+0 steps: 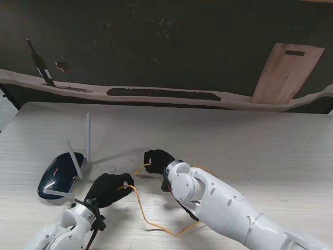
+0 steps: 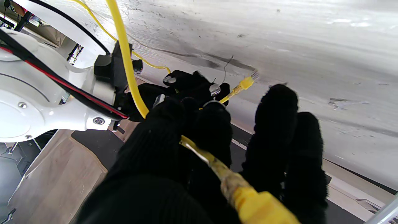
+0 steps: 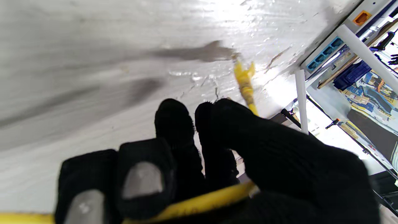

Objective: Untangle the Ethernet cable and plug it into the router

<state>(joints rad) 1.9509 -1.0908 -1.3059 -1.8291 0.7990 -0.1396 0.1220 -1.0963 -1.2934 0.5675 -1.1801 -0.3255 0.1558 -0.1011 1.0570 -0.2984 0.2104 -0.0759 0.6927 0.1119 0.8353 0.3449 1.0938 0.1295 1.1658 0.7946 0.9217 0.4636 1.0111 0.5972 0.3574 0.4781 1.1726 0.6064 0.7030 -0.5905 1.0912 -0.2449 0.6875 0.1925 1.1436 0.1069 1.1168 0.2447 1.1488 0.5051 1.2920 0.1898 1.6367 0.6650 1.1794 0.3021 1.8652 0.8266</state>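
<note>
Yellow Ethernet cable (image 1: 140, 208) is grasped by both hands, left hand (image 1: 108, 189) and right hand (image 1: 157, 161); the router (image 1: 60, 175) lies probably just beside the left one.

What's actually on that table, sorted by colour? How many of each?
Yellow: 1, the Ethernet cable, held by both gloved hands, left hand and right hand.
Dark blue: 1, the router with white antennas.
Black: 2, the gloved hands.
Total: 4.
</note>
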